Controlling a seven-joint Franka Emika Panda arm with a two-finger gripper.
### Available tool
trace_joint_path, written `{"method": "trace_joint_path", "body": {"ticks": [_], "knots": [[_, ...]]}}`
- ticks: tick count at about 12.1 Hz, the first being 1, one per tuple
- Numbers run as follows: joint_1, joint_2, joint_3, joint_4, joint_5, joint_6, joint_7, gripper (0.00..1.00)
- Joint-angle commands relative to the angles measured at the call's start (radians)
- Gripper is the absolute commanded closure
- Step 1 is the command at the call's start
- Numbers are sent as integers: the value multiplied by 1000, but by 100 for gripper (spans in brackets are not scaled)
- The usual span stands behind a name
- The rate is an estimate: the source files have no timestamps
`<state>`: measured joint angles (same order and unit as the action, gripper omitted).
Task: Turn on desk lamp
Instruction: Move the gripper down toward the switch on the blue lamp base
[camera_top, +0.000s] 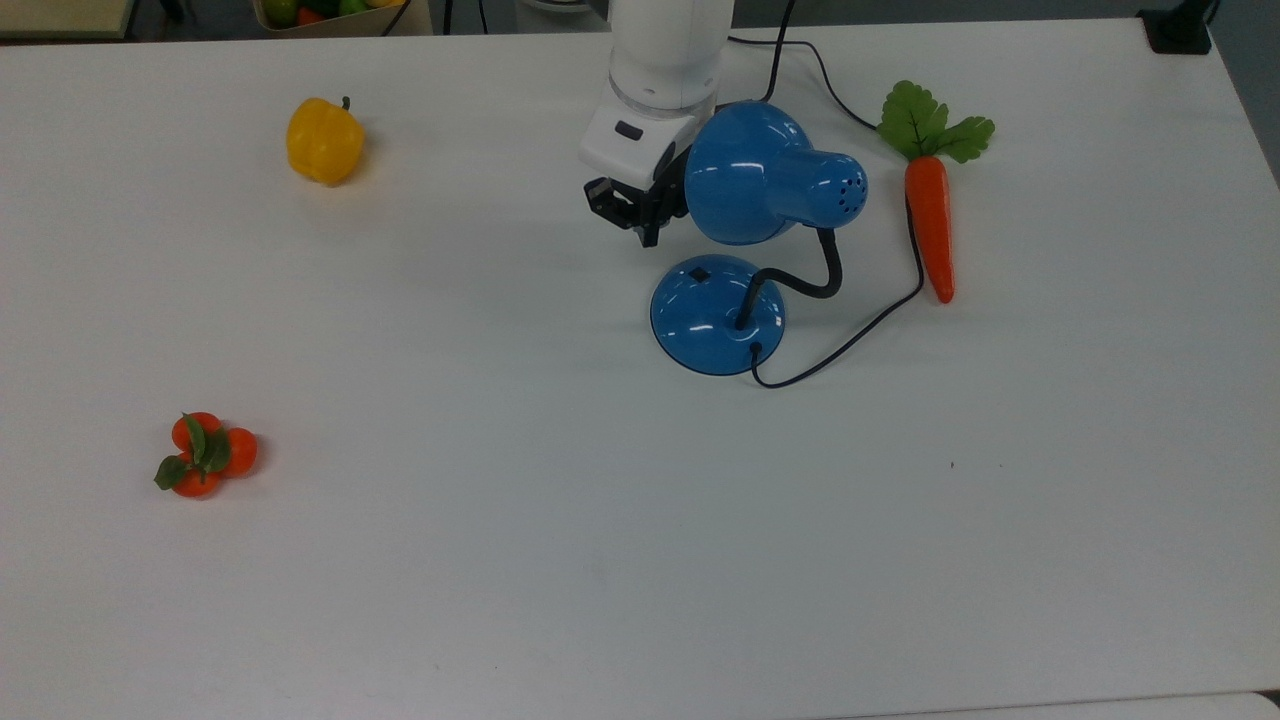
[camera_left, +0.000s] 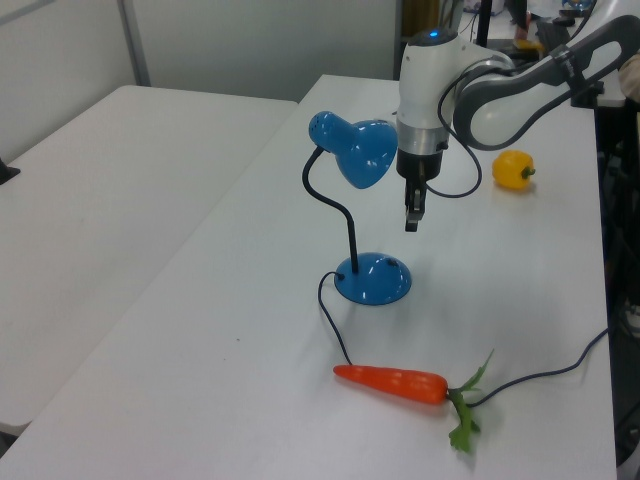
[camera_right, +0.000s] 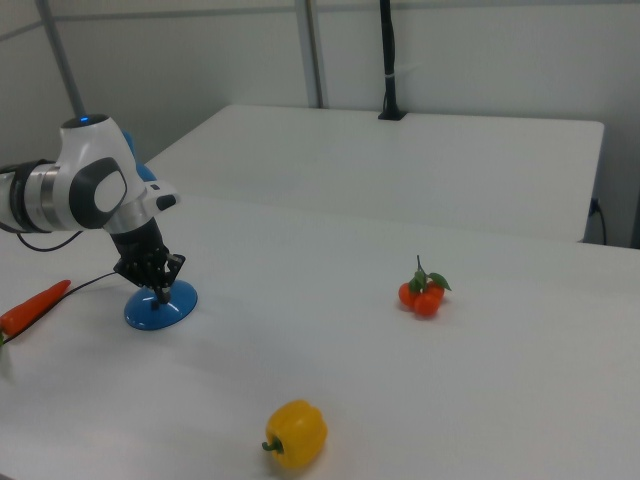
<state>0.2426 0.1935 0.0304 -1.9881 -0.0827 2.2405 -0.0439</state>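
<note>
- Desk lamp (camera_top: 760, 190) stands upright on the white table (camera_top: 600, 550), right of centre and toward the far edge in the top view.
- Lamp parts: round blue base (camera_top: 716, 314) flat on the table, black bendy neck (camera_top: 810, 285) curving up from it, blue dome shade (camera_left: 360, 150) overhanging the base.
- Small black switch (camera_top: 700, 272) sits on top of the base, on the side toward the gripper in the top view.
- Gripper (camera_top: 650, 236) points down, just beside the shade's rim on the top view's left, and above the base edge on the switch side.
- In the left view the gripper (camera_left: 411, 222) hangs to the right of the shade, below the shade's rim and clearly above the base (camera_left: 372, 280); not touching base or switch.
- In the right view the gripper (camera_right: 161, 293) tip overlaps the base (camera_right: 160, 306) in line of sight; contact cannot be judged there.
- Fingers look pressed together into one narrow tip, nothing held.
- Black cord (camera_top: 850, 340) leaves the base, loops on the table, passes under or beside the toy carrot (camera_top: 930, 225), then runs to the far table edge.
- Carrot lies just right of the lamp in the top view, leaves toward the far edge.
- Yellow bell pepper (camera_top: 323, 140) is well left of the gripper in the top view.
- Cluster of small tomatoes with leaves (camera_top: 204, 455) sits well apart, near the top view's left edge.
</note>
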Motion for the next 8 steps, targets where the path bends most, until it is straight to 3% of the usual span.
{"method": "trace_joint_path", "body": {"ticks": [1,3,8], "knots": [[14,-22,6,-104,-3,149,-80,100],[14,-20,16,-136,-3,229,-109,100],[12,-17,43,-140,11,266,-114,100]]}}
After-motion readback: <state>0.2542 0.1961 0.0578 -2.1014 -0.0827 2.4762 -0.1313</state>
